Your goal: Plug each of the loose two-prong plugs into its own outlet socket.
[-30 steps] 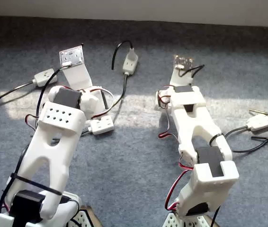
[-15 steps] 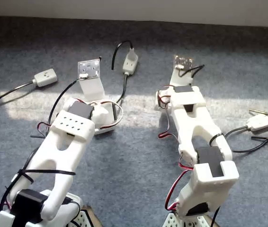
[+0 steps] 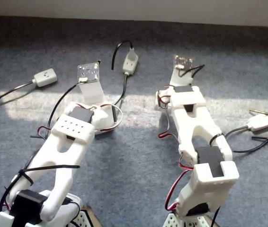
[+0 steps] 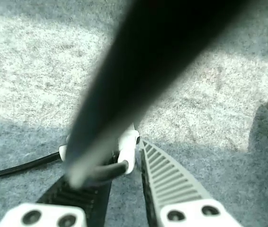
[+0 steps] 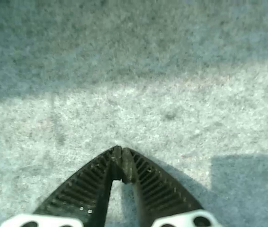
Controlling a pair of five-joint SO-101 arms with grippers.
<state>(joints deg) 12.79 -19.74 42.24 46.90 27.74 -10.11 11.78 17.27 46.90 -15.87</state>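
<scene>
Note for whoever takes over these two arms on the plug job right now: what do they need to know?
Left gripper: shut on a white cord end, its black cord sticking up past the wrist camera.
Right gripper: shut, empty, above bare carpet.
Loose on the carpet, high view: far-left end, right-edge pair lying close together; I cannot tell whether that pair is joined.
Done: the middle socket has a plug in it.
Left: likely mate the held end with its socket, then the rest.
</scene>
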